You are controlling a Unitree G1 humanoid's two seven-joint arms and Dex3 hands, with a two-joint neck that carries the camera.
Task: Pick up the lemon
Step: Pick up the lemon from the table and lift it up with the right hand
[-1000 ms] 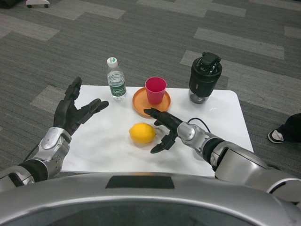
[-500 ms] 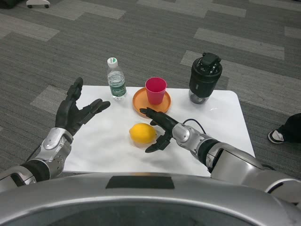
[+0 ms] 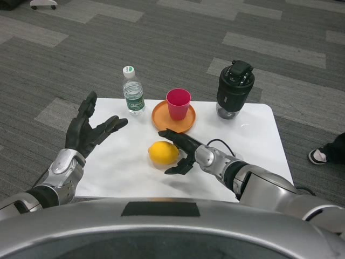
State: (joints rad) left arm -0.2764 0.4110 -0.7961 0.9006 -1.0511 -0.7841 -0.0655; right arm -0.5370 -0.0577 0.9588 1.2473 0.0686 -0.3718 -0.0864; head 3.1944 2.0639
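A yellow lemon (image 3: 163, 152) lies on the white table (image 3: 253, 137), in front of the orange plate. My right hand (image 3: 180, 151) is open just to the lemon's right, fingers spread around that side; whether they touch it I cannot tell. My left hand (image 3: 89, 129) waits open above the table's left edge, well away from the lemon.
An orange plate (image 3: 161, 120) holds a pink cup (image 3: 178, 103) behind the lemon. A clear water bottle (image 3: 132, 91) stands at the back left, a black blender-like jar (image 3: 234, 89) at the back right. A person's shoe (image 3: 319, 156) shows on the carpet at far right.
My right hand has slid left toward the lemon until its fingers bracket the lemon's right side. The left hand has drifted slightly right and up.
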